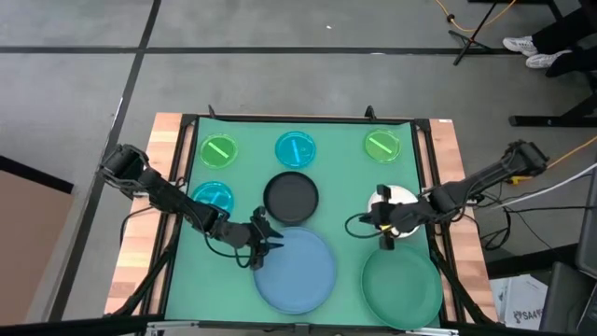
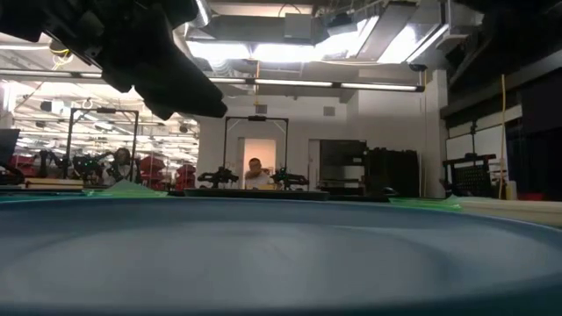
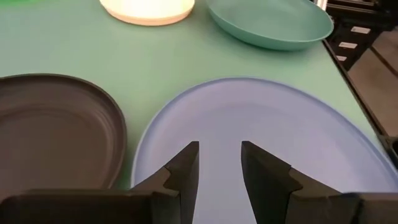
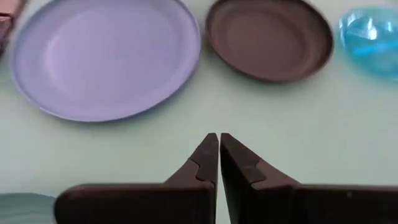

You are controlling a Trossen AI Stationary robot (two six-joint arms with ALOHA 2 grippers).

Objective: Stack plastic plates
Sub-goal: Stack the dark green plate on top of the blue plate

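Jaws on my left gripper (image 3: 219,163) stand slightly parted and empty, poised over the far left rim of the blue plate (image 1: 298,271). My right gripper (image 4: 218,155) is pinched shut on nothing, hovering over the white plate (image 1: 399,197) beside the dark green plate (image 1: 403,287). The black plate (image 1: 291,197) sits just beyond the blue one; two bright green small plates (image 1: 218,150) and a cyan one (image 1: 296,148) lie farther back, with another cyan one left of the black plate. I judge these plates light, stiff and slick, so I'd pinch a raised rim edge, not the flat. The green mat (image 1: 340,168) looks smooth. Behind the table is a lit workshop where a person (image 2: 255,171) sits.
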